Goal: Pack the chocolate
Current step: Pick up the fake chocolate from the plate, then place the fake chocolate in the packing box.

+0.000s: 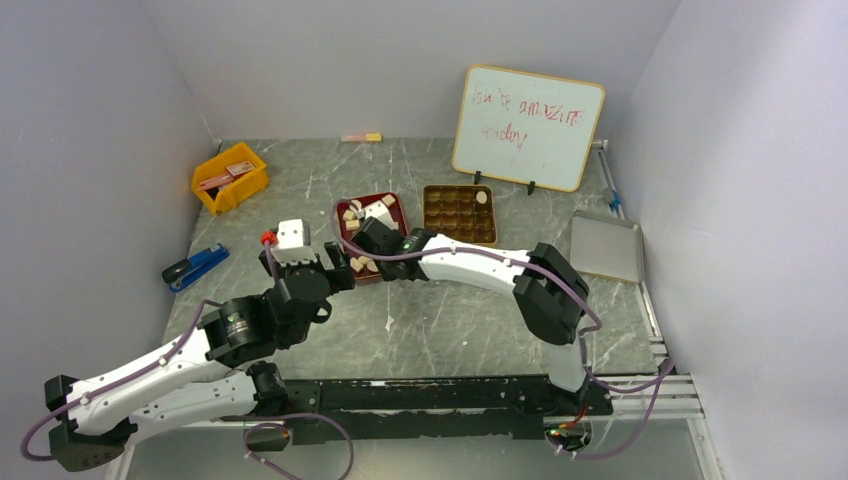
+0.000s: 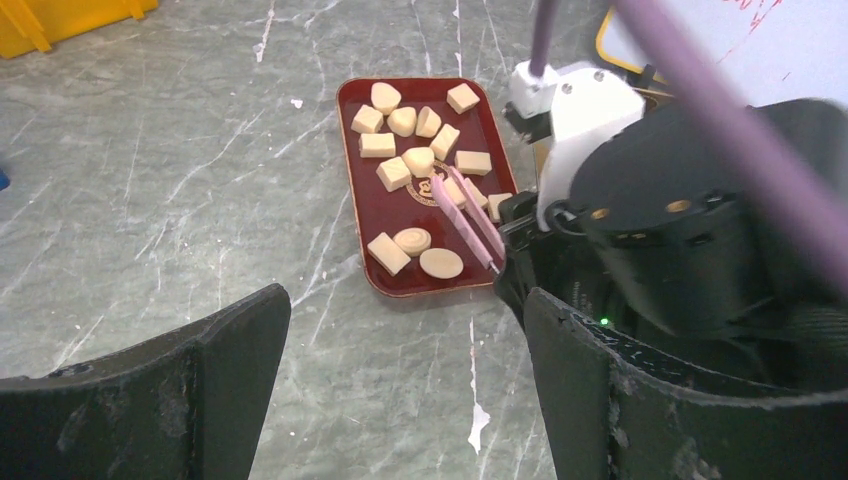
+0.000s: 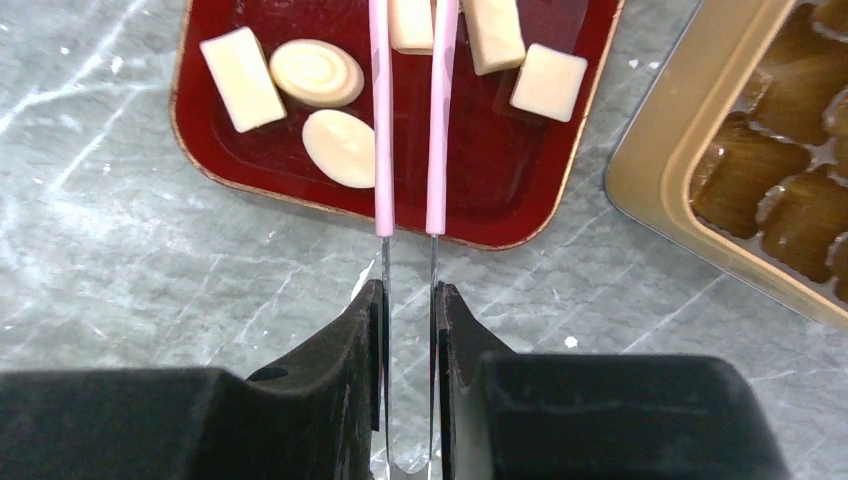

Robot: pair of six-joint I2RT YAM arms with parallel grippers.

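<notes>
Chocolate pieces, pale and matte, shaped as blocks, ovals and one ridged disc, lie in the glossy dark red tray. My right gripper is clamped on the thin metal shanks of the tweezers. Their pink-sleeved arms reach over the tray, with one block between them. Just beside the tray sits a gold compartmented tin. My left gripper hangs with its jaws spread wide over the grey veined table.
</notes>
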